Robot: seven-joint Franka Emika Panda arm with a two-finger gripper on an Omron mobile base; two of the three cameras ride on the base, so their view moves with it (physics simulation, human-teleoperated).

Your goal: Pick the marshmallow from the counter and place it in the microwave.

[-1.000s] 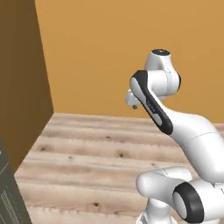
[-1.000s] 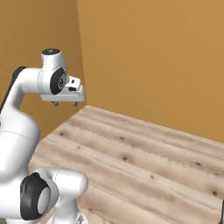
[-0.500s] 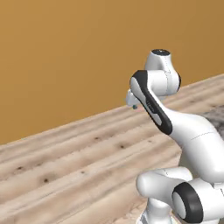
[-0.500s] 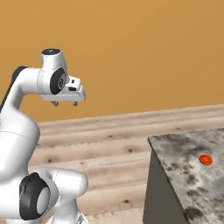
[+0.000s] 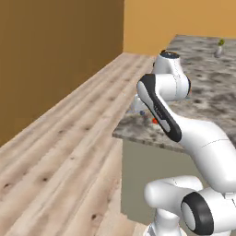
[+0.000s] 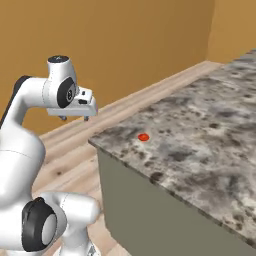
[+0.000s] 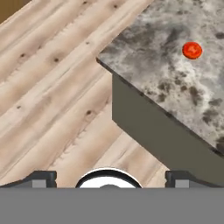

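Your jaws (image 6: 74, 118) hang in the air off the corner of the counter (image 6: 200, 130), over the wooden floor (image 5: 60, 152), and they carry nothing. In the hand view the two finger tips (image 7: 41, 178) stand far apart at the bottom edge, so the jaws are spread wide and released.

Ahead of the jaws and off to the right in the hand view lies the counter corner (image 7: 162, 57), its mottled stone top above a plain olive-grey side (image 7: 162, 140). On that top, a short way in from the corner, sits a small round red object (image 7: 192, 50); you can see it too in the right base view (image 6: 143, 137), lying flat on the stone, lower than the jaws and beyond them. In the left base view a bit of red (image 5: 155, 121) peeps out beside the arm's dark link, on the near strip of the counter (image 5: 203, 92).

You cannot tell from these views which thing is the marshmallow. At the far end of the counter stands a small vase with a green sprig (image 5: 219, 48), well apart from the jaws. Brown wall panels (image 5: 50, 60) run along the floor to your left.
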